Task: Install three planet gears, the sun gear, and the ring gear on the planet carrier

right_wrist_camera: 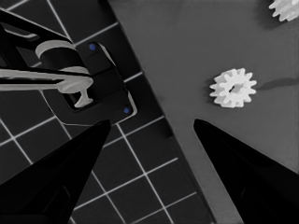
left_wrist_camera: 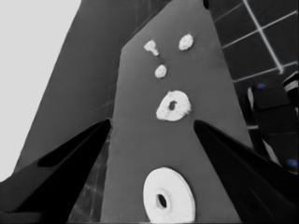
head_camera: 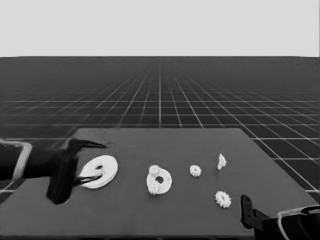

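At the bench's (head_camera: 150,210) five o'clock corner, your right gripper (head_camera: 246,212) waits, jaws spread; bring it squarely down over the nearest small white toothed gear (head_camera: 223,199), left gripper (head_camera: 75,175) parked, also spread.

No text, label, brand, number or sign can be read anywhere, neither on the white parts, nor on the counter (head_camera: 150,210), nor on the arms.

larger round part (head_camera: 102,170) partly behind left tool, gear (right_wrist_camera: 286,8) cut by right wrist view's edge
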